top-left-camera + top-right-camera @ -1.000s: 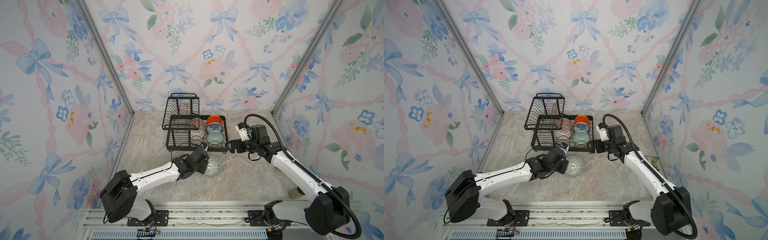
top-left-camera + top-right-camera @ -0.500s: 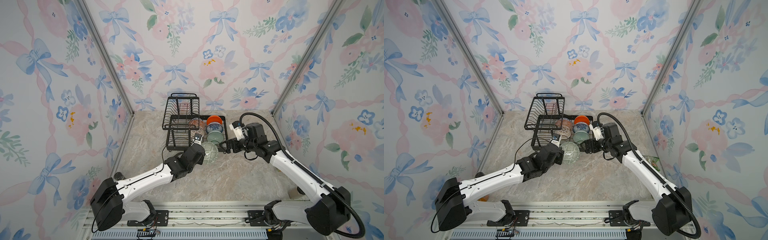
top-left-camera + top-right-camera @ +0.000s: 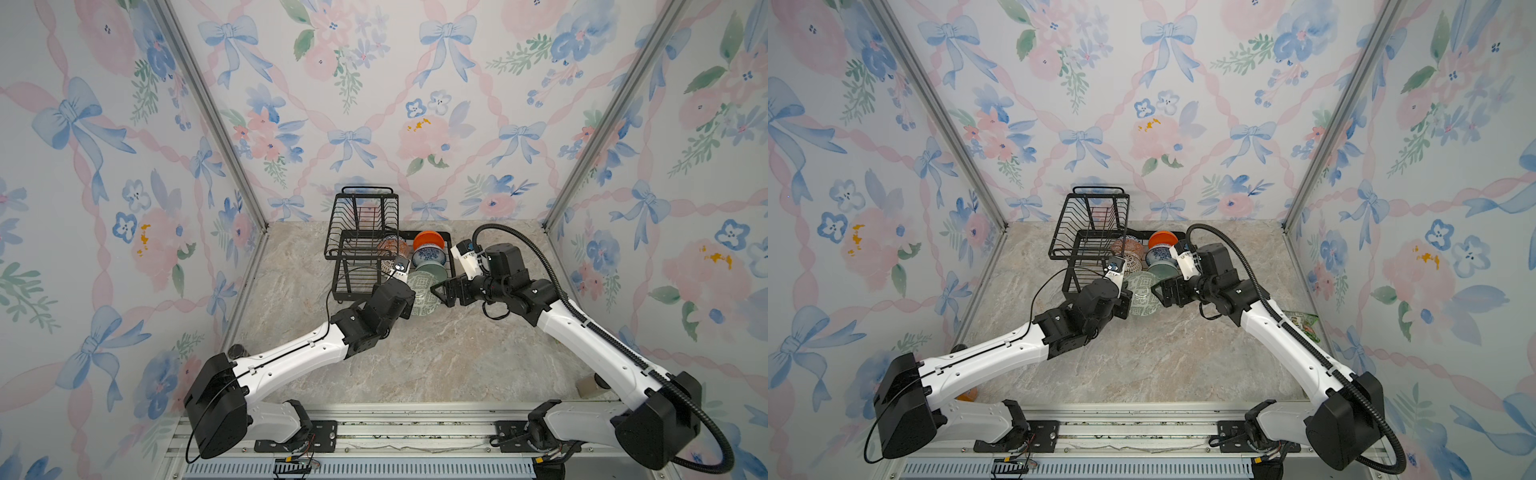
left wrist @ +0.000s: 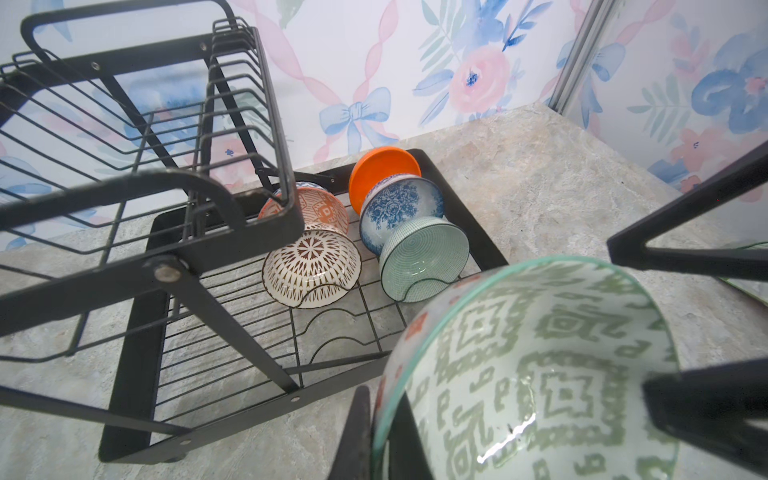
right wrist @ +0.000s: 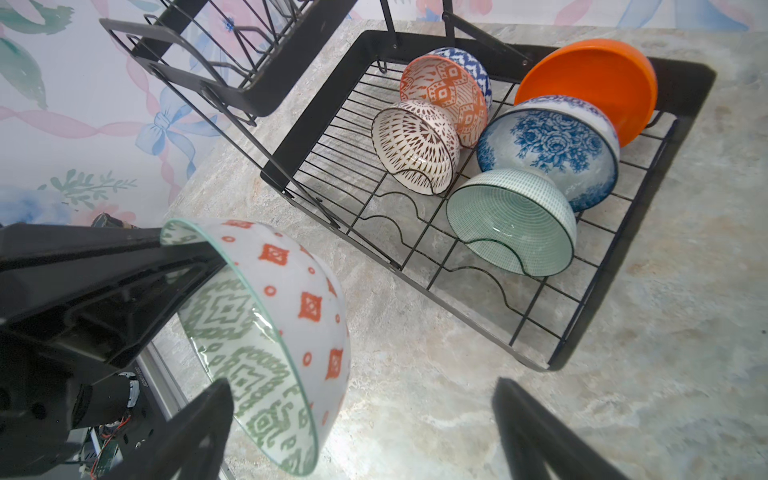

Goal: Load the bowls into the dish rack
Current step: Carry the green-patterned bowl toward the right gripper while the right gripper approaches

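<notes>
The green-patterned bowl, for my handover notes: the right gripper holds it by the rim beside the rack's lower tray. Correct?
Not quite. The left gripper holds the green-patterned bowl by the rim beside the rack's lower tray. The right gripper stands open next to it, gripping nothing. The right wrist view shows this.

No text, label, brand or number can be read anywhere in view.

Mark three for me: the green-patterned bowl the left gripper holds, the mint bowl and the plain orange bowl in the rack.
green geometric bowl [image 5: 309,305]: right wrist view, on its outer wall.
mint bowl [image 5: 511,220]: right wrist view, on its inside.
plain orange bowl [image 5: 594,79]: right wrist view, middle of its visible face.
</notes>
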Motion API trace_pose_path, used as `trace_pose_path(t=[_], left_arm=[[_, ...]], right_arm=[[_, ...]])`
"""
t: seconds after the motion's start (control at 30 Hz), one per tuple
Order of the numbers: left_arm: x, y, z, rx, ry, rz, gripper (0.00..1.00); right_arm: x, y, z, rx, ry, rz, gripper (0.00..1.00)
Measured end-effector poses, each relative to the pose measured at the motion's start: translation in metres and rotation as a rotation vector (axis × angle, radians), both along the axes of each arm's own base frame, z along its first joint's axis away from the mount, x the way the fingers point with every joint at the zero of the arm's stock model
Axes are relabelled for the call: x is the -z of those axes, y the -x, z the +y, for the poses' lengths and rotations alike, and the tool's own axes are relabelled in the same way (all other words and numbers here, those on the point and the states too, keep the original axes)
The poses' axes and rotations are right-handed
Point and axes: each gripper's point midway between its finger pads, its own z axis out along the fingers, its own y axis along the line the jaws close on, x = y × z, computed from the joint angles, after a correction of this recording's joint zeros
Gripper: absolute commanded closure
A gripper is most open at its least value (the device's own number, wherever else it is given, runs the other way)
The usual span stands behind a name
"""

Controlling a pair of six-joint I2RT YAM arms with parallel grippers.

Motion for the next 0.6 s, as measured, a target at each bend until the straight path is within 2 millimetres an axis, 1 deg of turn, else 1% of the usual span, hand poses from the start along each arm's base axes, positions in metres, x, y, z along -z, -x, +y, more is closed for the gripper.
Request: trace_pose_path(t=[0.13, 0.23, 0.3, 0.37, 0.6], left_arm=[[-0.006, -0.002, -0.002, 0.007, 0.005, -0.018, 1.00], [-0.008, -0.002, -0.004, 0.012, 0.009, -0.023, 1.00], [-0.008, -0.002, -0.006, 0.018, 0.011, -0.021, 1.00], [-0.008, -0.002, -0.006, 0.021, 0.013, -0.021, 1.00], [-0.011, -0.002, -0.009, 0.030, 0.024, -0.028, 1.00]], right_arm=[[0.007, -0.005, 0.005, 0.008, 0.007, 0.022, 0.18], [0.013, -0.007, 0.007, 0.016, 0.015, 0.041, 0.24], [0.016, -0.008, 0.008, 0.021, 0.018, 0.050, 0.30], [0.016, -0.010, 0.008, 0.025, 0.019, 0.051, 0.37], [0.013, -0.013, 0.011, 0.038, 0.012, 0.050, 0.55]])
